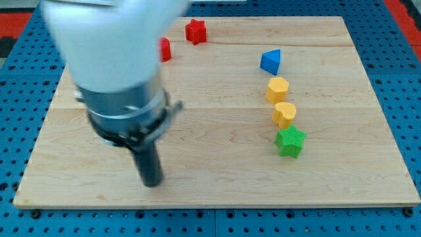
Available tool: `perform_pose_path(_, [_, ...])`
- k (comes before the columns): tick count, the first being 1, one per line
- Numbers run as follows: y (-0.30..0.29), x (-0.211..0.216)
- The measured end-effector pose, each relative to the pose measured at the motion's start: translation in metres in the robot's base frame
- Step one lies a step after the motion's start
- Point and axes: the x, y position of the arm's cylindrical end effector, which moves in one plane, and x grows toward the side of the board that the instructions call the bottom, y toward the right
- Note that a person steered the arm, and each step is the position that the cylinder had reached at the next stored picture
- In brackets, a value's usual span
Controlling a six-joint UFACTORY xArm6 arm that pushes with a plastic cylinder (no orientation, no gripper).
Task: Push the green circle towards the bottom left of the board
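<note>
Right of my tip [152,183], the light wooden board [217,125] lies open up to a close column: blue triangular block [270,62], two yellow blocks [277,89] [284,113], green star block [290,141].

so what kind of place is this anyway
Probably a robotics lab bench: a wooden board lies on a blue perforated mounting plate, small coloured blocks such as the green star sit on it, and an arm's rod ends at my tip.

my tip [152,183] low, view's left, seemingly upright

Green circle nowhere in view
</note>
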Motion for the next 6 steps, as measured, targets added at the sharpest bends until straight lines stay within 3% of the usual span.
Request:
perform_pose_path(3, [-0.028,-0.089])
perform_pose_path(4, [-0.118,-0.098])
perform_pose_path(6, [-0.177,-0.125])
